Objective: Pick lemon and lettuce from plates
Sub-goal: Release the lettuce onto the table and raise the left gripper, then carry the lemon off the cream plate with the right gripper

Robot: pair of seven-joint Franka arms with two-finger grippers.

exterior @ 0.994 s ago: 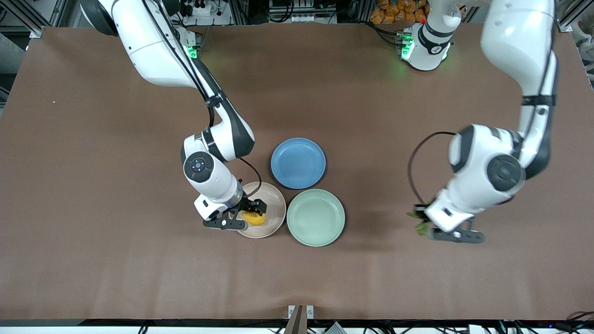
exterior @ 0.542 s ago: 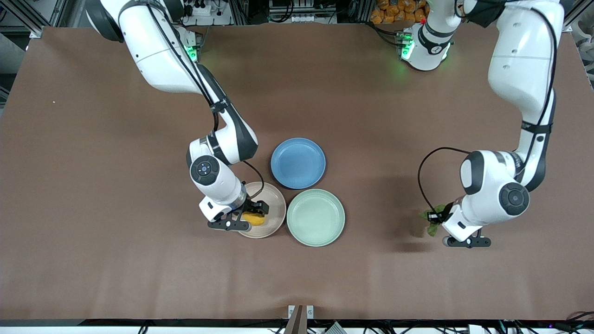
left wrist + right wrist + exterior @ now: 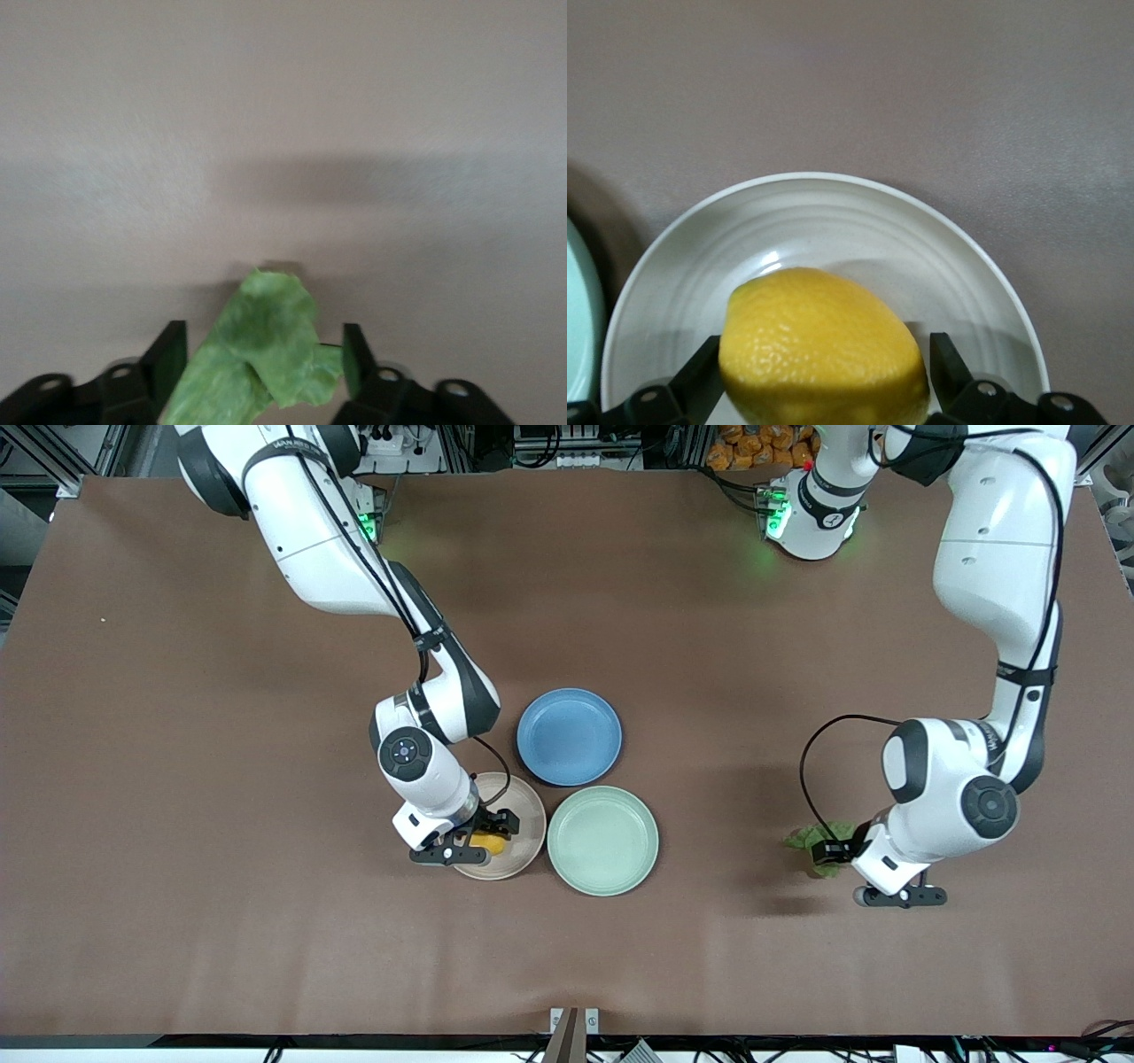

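Your right gripper (image 3: 483, 840) sits low in the beige-pink plate (image 3: 527, 806), lower centre of the front frame, fingers set either side of the lemon (image 3: 487, 842); in the right wrist view the lemon (image 3: 824, 350) fills the gap between both fingers (image 3: 700, 376) with the plate rim (image 3: 983, 257) under it, but call the jaws still open around the lemon, and it does not look lifted off the plate yet. Your left gripper (image 3: 833, 853) is at the lower right of the front frame over bare brown table (image 3: 177, 779), well apart from the plates, with the lettuce (image 3: 811, 838) at its tip. The left wrist view shows the lettuce (image 3: 266, 345) hanging between the fingers (image 3: 168, 359); visible gaps on both sides, so the jaws look released or barely touching, and you can't tell for sure whether the leaf rests on the table. The mint green plate (image 3: 602, 840) and blue plate (image 3: 569, 736) are both empty at centre frame. Progress, as a judgement: lettuce is off its plate and about done, lemon is not gripped yet and its lift-out and set-down are left.
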